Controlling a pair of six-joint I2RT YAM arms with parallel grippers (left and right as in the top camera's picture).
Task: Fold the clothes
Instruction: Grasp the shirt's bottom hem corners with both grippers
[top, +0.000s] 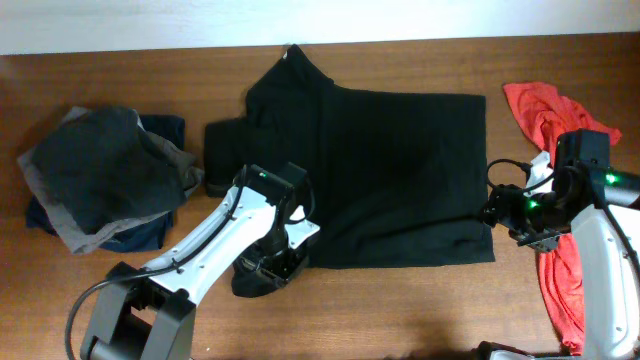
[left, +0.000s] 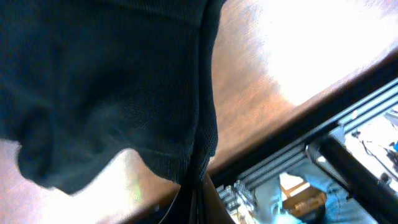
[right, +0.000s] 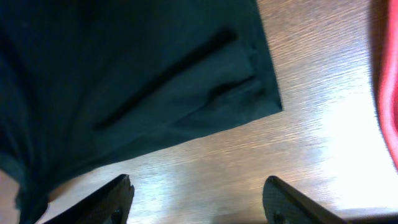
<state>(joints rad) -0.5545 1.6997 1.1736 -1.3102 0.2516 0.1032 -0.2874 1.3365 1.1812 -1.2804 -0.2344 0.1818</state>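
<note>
At the near edge of the brown wooden table (top: 420, 310), the left gripper (top: 270, 258) is seen closed tight. A bunched lower-left corner of the large plain black short-sleeved T-shirt (top: 400, 170) of thin soft fabric appears to be pinched in it, though the fingertips are hidden by cloth in both views. In the left wrist view, the black fabric is drawn into folds that converge at the gripper.

To the right, the right gripper (right: 198, 186) is held with its 2 fingers (right: 118, 196) wide apart above bare wood, just off the near right corner of the T-shirt. Nothing is gripped between them.

Beyond the grippers, the T-shirt is laid mostly flat across the middle of the table, with 1 sleeve stretched to the left and a pointed part reaching towards the far edge. A crumpled red-orange garment (top: 545, 110) is spread along the right side, beside the right arm and apart from the T-shirt's right edge. At the far left, a loose pile of dark grey and navy garments (top: 100, 175) is heaped just beside the sleeve, with a narrow strip of wood between.
</note>
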